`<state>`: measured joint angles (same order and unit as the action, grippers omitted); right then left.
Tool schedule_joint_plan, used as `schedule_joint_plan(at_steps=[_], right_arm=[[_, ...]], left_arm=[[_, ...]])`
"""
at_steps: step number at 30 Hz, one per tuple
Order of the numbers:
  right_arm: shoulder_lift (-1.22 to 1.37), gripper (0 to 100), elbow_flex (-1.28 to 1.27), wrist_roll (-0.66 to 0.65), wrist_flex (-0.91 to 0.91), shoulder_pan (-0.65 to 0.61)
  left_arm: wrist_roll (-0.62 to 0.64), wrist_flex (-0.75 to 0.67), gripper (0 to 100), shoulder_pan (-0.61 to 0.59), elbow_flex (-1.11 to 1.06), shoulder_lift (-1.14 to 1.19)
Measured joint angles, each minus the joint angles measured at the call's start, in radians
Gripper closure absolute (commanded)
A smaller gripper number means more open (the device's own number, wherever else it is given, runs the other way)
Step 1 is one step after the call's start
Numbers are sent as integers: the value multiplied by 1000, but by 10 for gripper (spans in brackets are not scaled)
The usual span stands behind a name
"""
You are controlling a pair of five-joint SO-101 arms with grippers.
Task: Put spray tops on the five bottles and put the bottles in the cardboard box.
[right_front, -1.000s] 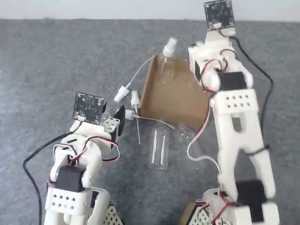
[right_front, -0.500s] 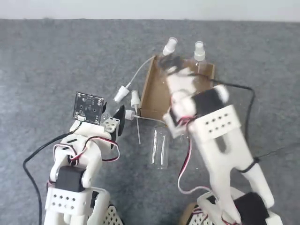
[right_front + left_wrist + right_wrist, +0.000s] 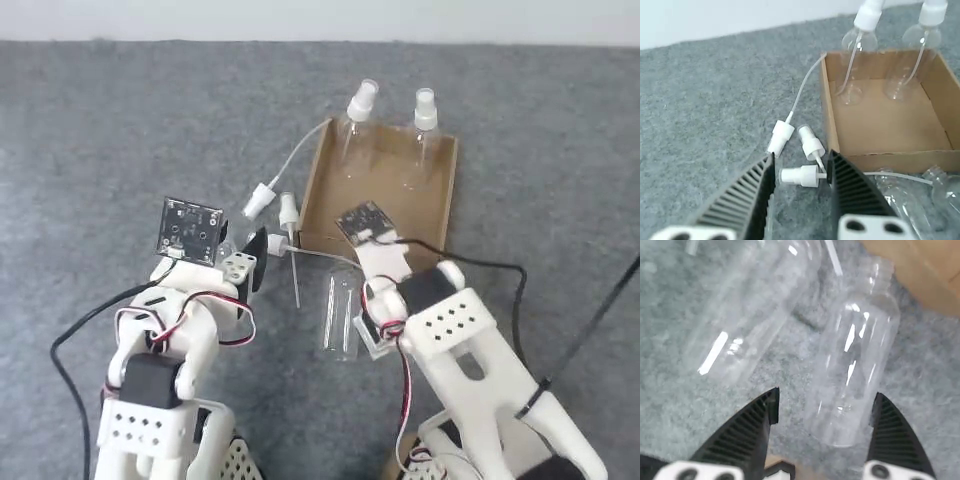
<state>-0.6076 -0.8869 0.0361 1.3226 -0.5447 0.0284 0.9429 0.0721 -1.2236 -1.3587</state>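
Lying clear and open-necked, a bottle faces the wide-spread right end effector.

Just ahead of left gripper, on bench: 3 spray tops. Beyond them, cardboard box with 2 upright bottles at its far wall. Beneath right gripper: 2 lying bottles, side by side.

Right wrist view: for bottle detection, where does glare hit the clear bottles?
Right wrist view: white streaks on the open-necked clear plastic bottle and the second clear plastic bottle; high view: two thin bright lines along it; left wrist view: glints on both capped bottles.
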Motion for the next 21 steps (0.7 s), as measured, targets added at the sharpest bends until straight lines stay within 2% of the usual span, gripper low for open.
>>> schedule_joint_plan(at_steps=[9,15,21], right_arm=[[26,752,-114,17,-196,138],[130,767,-118,17,-213,143],[186,949,-118,17,-215,153]], left_arm=[[0,0,844,0,0,0],[0,0,844,0,0,0],[0,0,844,0,0,0]])
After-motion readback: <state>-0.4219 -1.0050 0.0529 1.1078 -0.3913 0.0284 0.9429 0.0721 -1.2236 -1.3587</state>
